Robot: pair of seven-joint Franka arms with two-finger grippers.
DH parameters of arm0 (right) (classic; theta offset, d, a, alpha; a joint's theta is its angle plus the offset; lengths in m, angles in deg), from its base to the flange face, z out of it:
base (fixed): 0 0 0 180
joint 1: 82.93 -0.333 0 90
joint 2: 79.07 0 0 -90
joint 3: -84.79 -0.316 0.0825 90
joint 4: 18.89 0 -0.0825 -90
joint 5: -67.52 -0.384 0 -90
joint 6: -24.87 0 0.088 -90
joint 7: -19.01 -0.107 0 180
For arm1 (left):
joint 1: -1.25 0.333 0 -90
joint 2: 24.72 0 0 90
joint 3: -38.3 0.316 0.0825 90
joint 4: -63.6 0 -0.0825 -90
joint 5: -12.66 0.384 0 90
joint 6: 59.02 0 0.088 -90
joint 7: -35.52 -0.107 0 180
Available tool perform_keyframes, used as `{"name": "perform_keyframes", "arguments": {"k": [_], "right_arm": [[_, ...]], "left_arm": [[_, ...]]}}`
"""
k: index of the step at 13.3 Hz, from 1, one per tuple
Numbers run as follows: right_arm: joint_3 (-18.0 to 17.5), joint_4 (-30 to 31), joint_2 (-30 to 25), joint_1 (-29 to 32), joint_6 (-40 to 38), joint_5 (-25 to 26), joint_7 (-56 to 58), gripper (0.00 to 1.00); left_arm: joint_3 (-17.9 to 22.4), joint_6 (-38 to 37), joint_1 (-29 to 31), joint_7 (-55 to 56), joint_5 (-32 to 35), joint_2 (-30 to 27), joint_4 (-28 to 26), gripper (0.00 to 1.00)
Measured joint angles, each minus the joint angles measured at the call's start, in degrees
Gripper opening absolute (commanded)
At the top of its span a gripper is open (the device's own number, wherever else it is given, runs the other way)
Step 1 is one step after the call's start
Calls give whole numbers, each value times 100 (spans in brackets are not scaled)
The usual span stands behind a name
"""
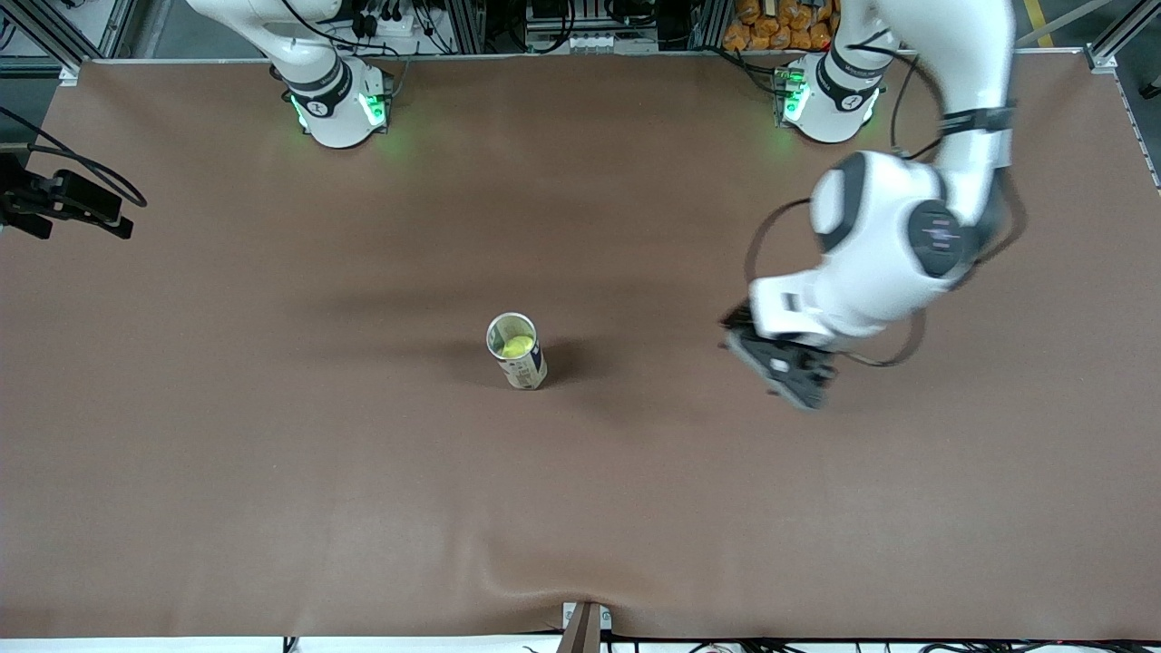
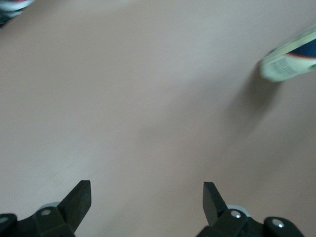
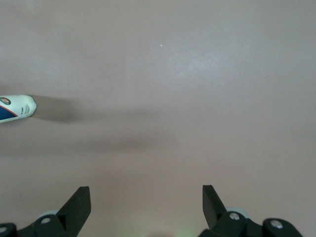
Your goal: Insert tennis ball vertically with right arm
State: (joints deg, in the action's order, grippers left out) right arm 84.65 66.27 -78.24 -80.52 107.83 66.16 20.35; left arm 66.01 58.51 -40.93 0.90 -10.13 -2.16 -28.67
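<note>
Upright can (image 1: 517,351) mid-table (image 1: 272,453), yellow tennis ball (image 1: 518,345) inside.
Left gripper (image 1: 782,361) over bare table beside can, fingers spread, empty; right gripper (image 3: 146,207) likewise spread, empty.

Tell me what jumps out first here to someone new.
A lone upright can stands mid-table with a tennis ball already inside it. The left arm looms over the table toward its own end, its end effector open and empty over bare mat. The right end effector is at the far left edge of the front view; its wrist view shows it open over the mat, with the can at the edge.
</note>
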Motion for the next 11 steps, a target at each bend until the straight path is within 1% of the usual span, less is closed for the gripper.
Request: {"name": "perform_keyframes", "arguments": {"k": [1, 3, 5, 7, 8, 11], "right_arm": [[-10, 0, 0, -21, 0, 0, 0, 100], [-15, 0, 3, -36, 0, 0, 1, 100], [-1, 1, 17, -20, -1, 0, 93, 100], [22, 1, 85, -9, -2, 1, 230, 100], [25, 1, 125, -10, -2, 1, 249, 100], [72, 0, 159, -10, -2, 1, 265, 100]], "left_arm": [[54, -305, 290, 0, 208, -10, 215, 100], [76, -803, 946, -20, 329, -15, 517, 100], [82, -1033, 1456, -26, 331, -19, 609, 100], [85, -1128, 1818, 159, 330, -82, 673, 100], [86, -1278, 1902, 509, 330, -152, 709, 100], [53, -1968, 1887, 2309, 332, -319, 946, 100]]}}
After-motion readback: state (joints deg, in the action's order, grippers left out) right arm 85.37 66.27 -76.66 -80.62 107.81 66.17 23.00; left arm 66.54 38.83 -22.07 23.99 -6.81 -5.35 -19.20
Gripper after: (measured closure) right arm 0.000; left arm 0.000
